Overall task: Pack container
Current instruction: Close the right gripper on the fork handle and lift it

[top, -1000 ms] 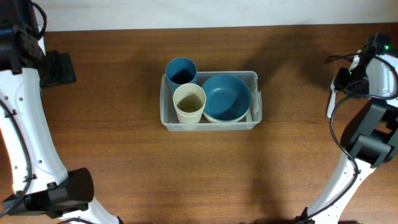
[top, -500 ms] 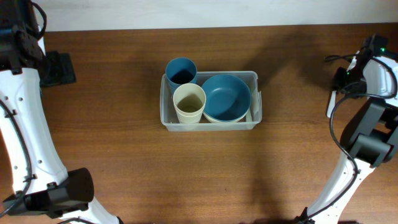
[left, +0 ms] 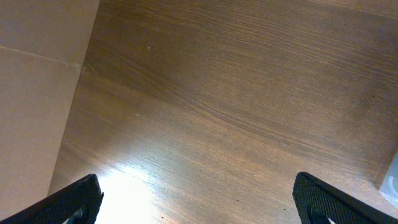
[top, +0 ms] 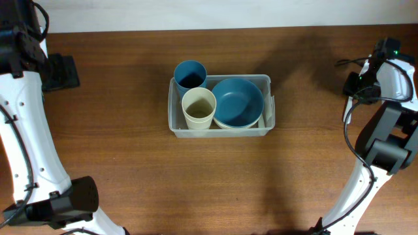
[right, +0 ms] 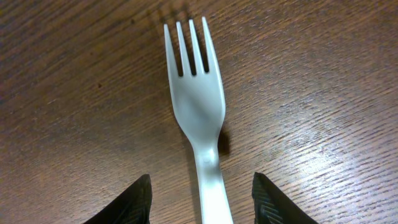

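One white plastic fork [right: 196,106] lies flat on the brown wooden tabletop [right: 74,93], handle between the fingers of your right end effector [right: 202,202], half-open, not gripping, likely lined up for pickup. Left end effector [left: 202,202] wide, empty. Clear rectangular plastic container [top: 219,131] sits mid-tabletop, well apart.

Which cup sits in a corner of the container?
The blue cup, in the container's upper-left corner overhead; the cream cup is beside the blue bowl.

Even, sharp lighting; bright glare on the table [left: 134,186].
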Tool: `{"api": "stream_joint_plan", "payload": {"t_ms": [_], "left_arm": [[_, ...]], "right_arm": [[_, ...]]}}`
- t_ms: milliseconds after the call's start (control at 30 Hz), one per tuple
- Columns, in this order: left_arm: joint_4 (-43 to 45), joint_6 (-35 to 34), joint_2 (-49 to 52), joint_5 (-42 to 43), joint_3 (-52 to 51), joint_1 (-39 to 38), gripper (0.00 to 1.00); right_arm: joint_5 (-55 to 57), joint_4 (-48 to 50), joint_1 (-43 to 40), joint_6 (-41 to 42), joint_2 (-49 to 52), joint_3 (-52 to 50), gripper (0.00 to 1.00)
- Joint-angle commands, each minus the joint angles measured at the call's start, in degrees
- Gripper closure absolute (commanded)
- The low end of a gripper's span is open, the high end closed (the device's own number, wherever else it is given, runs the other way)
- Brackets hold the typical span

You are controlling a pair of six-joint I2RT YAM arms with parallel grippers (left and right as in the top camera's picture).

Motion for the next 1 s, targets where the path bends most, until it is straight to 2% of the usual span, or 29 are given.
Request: {"api": "stream_joint_plan", "payload": {"t_ms": [0, 433, 533, 767, 967], "left_arm": [[0.13, 0.09, -1.42, -0.81, 0.94, 0.09, 0.00], [0.13, 0.09, -1.42, -0.81, 0.94, 0.09, 0.00], [0.13, 0.09, -1.42, -0.81, 0.94, 0.09, 0.00], [0.13, 0.09, -1.42, -0.81, 0.94, 0.09, 0.00], [0.13, 0.09, -1.42, -0.83, 0.94, 0.09, 0.00]], "right_arm": [[-0.50, -0.02, 0.26, -0.04, 1.66, -0.37, 0.53], [-0.68, -0.20, -0.07, -0.04, 2.36, -0.37, 0.54], [-0.72, -0.22, -0.07, -0.04, 2.60, -0.37, 0.63], [-0.72, -0.81, -0.07, -0.04, 3.23, -0.37, 0.66], [-0.72, -0.90, -0.07, -0.02, 3.23, -0.35, 0.76]]}}
